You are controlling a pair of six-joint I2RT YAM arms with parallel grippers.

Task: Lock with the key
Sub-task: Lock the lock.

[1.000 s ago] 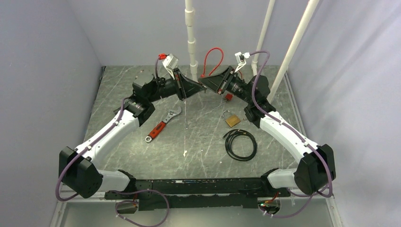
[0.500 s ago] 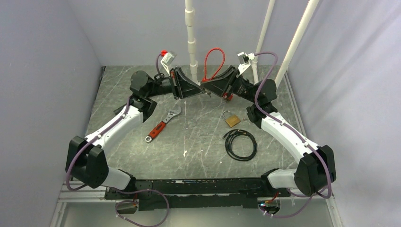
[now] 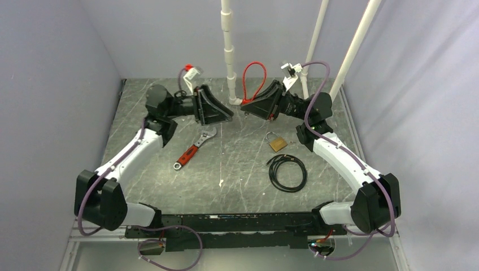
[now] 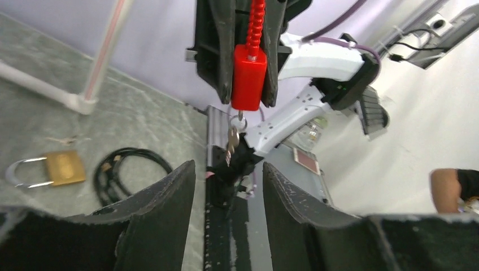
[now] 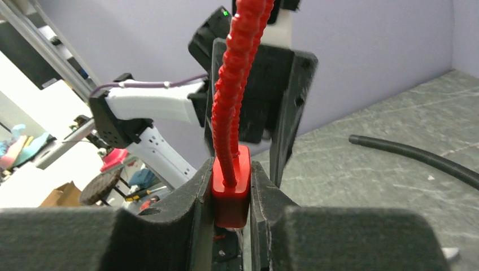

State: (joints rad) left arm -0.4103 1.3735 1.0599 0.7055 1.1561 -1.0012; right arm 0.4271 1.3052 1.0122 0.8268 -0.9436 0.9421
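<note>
The surface has one brass padlock right of middle, one black cable coil just nearer, and one red-handled wrench on the left. Three white pipes stand at the far side. One red cable lock is up in the air, clamped in the right tool, with a key dangling from its body. The left tool faces it, jaws apart, holding nothing.

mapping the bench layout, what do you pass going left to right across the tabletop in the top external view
red-handled wrench → upright white pipe → brass padlock
</note>
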